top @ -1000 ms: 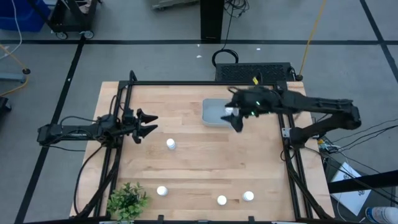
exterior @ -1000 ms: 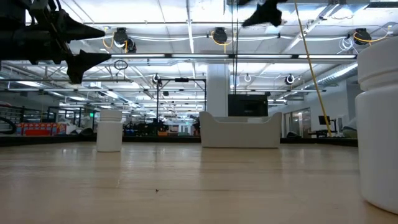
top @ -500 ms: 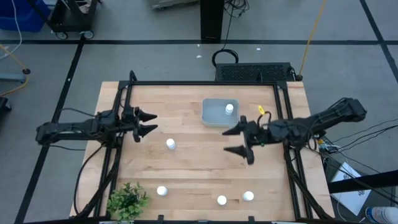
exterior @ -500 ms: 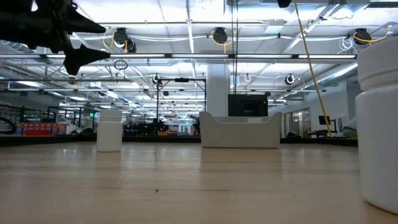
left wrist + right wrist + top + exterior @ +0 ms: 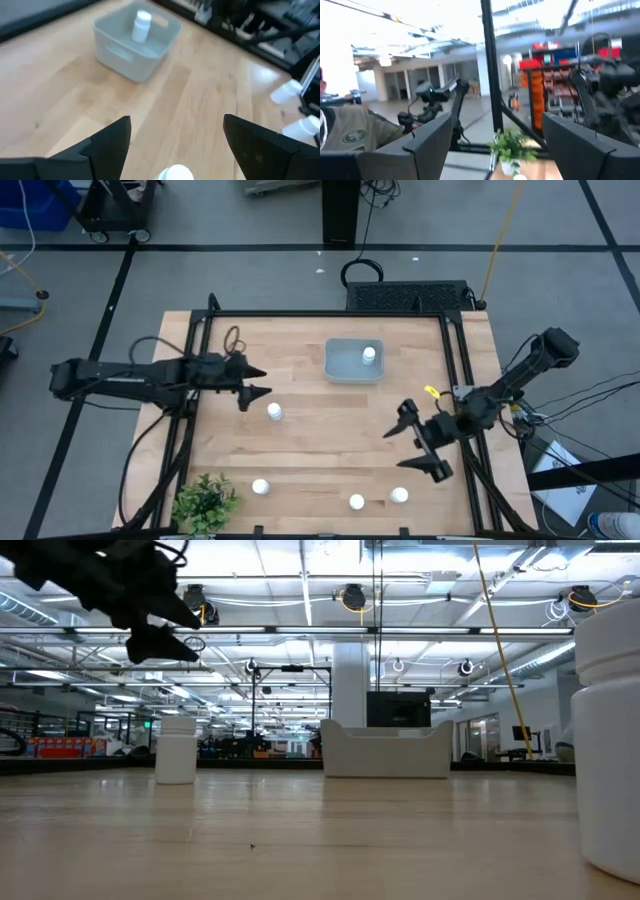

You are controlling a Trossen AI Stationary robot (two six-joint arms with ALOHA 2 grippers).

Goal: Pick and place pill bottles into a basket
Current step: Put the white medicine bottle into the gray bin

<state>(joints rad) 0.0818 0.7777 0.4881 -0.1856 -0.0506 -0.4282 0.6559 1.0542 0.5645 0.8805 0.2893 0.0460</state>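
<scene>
High view: basket (image 5: 342,372) holds one pill bottle (image 5: 369,355); both arms' jaws wide, empty.

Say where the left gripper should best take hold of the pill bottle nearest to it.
Probably by its round sides just below the cap, coming down from above: the pill bottle stands upright and alone on the table, and the open left gripper hangs close beside it.
</scene>
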